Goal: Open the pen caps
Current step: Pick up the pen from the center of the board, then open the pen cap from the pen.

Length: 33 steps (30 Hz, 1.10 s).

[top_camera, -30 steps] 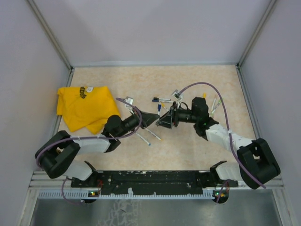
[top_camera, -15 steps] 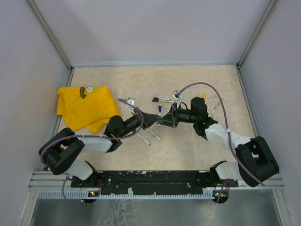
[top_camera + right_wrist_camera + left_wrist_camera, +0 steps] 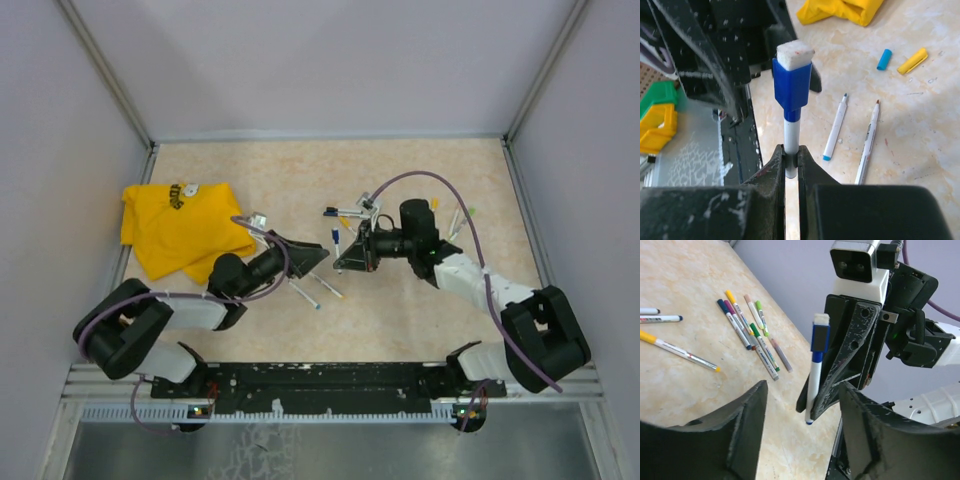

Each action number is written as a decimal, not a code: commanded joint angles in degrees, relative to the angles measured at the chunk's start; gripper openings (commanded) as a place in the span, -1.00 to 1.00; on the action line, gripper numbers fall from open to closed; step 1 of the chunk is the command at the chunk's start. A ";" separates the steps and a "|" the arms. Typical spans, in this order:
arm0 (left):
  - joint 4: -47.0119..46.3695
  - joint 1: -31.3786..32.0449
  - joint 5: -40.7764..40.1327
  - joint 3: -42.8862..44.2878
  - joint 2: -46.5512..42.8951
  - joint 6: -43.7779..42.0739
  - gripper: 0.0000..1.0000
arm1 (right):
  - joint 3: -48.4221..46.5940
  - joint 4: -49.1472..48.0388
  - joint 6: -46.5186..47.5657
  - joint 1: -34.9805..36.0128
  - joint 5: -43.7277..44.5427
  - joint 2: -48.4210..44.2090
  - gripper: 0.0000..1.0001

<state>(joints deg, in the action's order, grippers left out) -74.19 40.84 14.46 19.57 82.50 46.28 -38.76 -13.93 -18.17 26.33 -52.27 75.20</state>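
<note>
A blue cap (image 3: 793,90) with a white pad on its end sits fully on an upright pen (image 3: 791,135), which is pinched in the right hand (image 3: 791,155). Two loose caps lie close together on the surface (image 3: 925,130), one light blue (image 3: 884,59) and one yellow (image 3: 912,61). Farther off, yellow (image 3: 730,296), dark blue (image 3: 721,305) and green (image 3: 759,306) caps sit on pens lying there.

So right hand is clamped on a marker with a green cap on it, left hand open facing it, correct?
Not quite: the cap is blue, not green, as the right wrist view shows. The rest holds: the right hand is clamped on the marker with its cap on, and the left hand is open facing it.
</note>
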 commanded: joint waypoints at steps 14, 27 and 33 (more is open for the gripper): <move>-3.78 -9.27 5.84 -7.93 -14.54 -3.20 1.00 | -7.54 13.05 16.36 -0.57 -5.92 0.48 -1.00; 18.03 -8.99 8.42 -0.54 -17.75 -4.65 0.88 | -8.08 14.70 18.17 -0.57 -5.78 1.08 -1.00; 25.58 -5.21 2.97 1.78 -20.38 -8.20 0.86 | -8.30 15.38 18.85 -0.57 -5.82 1.52 -1.00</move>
<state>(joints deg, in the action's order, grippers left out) -55.09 33.39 20.51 18.65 63.90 41.41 -44.07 1.76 -0.99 26.06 -57.10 76.27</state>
